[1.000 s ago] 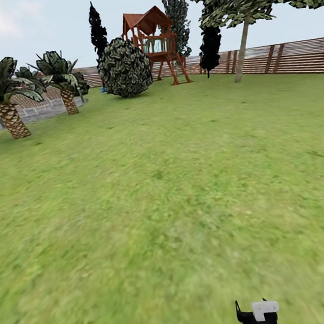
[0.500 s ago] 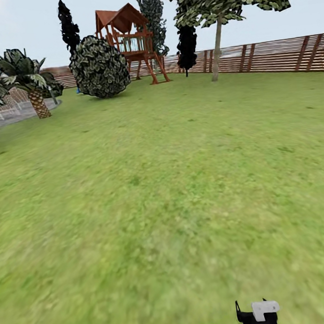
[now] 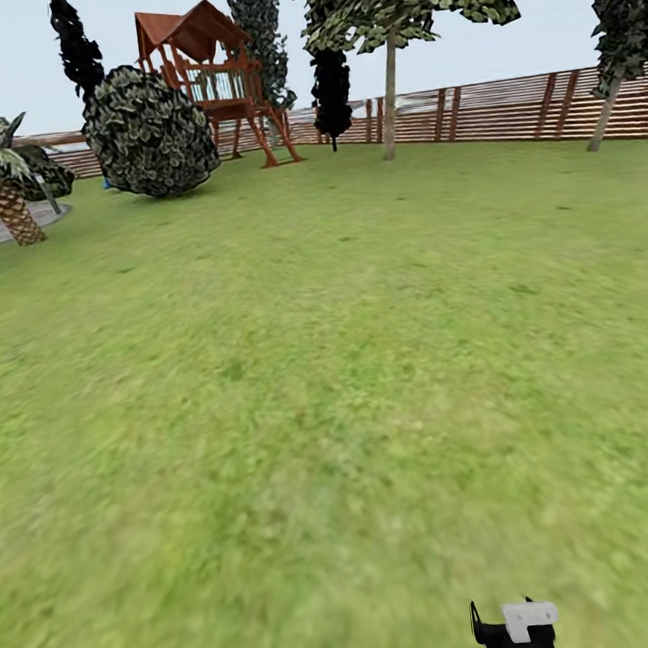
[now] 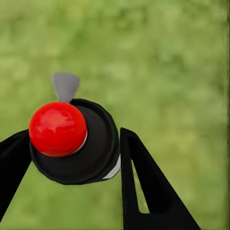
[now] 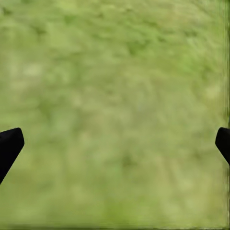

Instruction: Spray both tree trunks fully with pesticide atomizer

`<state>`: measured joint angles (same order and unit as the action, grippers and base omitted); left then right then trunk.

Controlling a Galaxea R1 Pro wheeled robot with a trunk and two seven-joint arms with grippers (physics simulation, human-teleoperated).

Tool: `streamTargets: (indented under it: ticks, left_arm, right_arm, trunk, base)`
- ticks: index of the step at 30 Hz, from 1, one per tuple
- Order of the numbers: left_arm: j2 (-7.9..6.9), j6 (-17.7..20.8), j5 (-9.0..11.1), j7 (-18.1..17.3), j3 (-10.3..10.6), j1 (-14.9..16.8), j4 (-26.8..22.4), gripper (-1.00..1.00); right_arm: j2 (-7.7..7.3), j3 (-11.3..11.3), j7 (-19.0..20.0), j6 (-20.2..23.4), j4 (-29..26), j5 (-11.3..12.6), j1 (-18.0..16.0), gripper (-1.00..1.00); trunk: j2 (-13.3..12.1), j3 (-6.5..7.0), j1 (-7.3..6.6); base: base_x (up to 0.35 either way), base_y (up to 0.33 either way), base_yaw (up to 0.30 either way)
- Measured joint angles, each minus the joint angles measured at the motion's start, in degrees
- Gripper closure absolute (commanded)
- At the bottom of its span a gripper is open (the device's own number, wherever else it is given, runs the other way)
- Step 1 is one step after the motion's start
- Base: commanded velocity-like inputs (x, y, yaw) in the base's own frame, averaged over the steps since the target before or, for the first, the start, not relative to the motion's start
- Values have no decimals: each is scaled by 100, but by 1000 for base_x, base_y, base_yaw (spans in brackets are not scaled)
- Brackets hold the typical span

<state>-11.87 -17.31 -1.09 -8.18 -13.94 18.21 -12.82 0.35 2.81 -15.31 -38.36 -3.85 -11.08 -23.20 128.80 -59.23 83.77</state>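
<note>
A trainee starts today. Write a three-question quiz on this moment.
1. True or false: the left gripper is clamped on the atomizer.
2. Pick one: the right gripper is A) open over grass, B) shut on a hose, C) shut on a branch.
3. Fill in: behind the trees runs a slatted wooden ____.

Key: 1 true; 2 A; 3 fence.
</note>
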Motion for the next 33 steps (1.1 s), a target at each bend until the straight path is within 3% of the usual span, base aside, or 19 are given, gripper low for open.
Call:
streamTargets:
  ticks: [15, 33]
  left_arm:
    - [0, 0, 12, -9, 0, 0, -5, 100]
    - [0, 0, 6, -2, -2, 3, 0, 100]
  right_arm:
    - [0, 0, 2, 0, 4, 0, 0, -100]
    - [8, 0, -2, -2, 7, 0, 0, -100]
  trunk:
    - [0, 9, 0]
    - [0, 63, 0]
  base:
    - [22, 0, -298]
    - [314, 0, -288]
